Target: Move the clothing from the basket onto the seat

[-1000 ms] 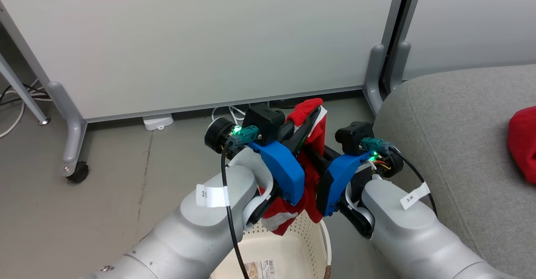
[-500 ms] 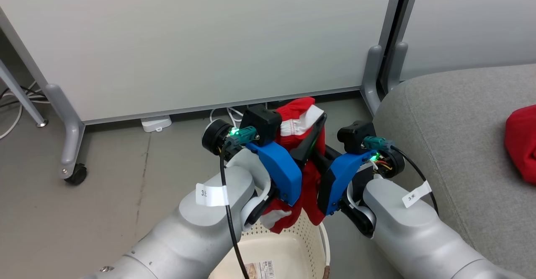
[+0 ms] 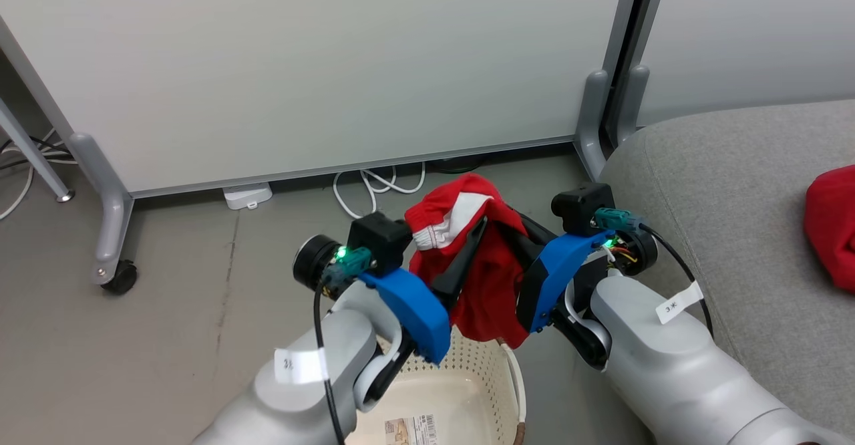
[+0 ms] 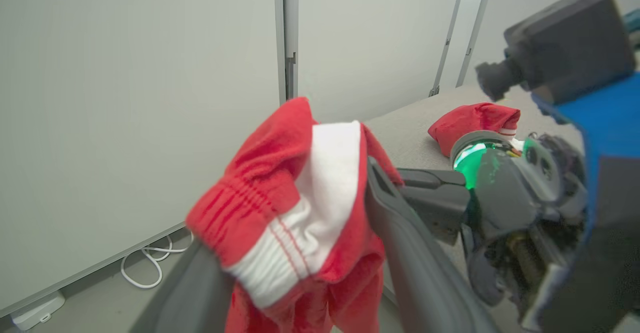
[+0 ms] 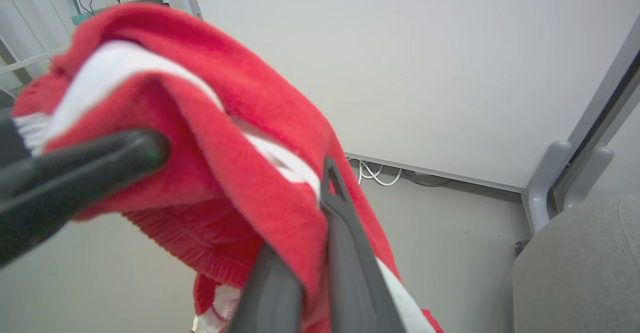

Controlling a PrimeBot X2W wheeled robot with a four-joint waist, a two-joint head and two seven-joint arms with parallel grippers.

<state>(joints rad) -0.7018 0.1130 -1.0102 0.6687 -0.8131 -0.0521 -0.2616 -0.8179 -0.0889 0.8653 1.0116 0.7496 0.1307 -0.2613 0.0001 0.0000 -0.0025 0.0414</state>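
The basket (image 3: 477, 365) sits nearest, on the floor (image 3: 167, 311), and a red garment (image 3: 491, 284) with white trim hangs above its far rim. The right gripper (image 5: 305, 233) pinches a fold between nearly closed fingers, while the left gripper (image 4: 295, 213) is wide open around the bunched waistband, one finger partly hidden. Farther right, a second red garment (image 3: 831, 224) lies on the seat (image 3: 721, 184), before a pale partition panel (image 3: 320, 64).
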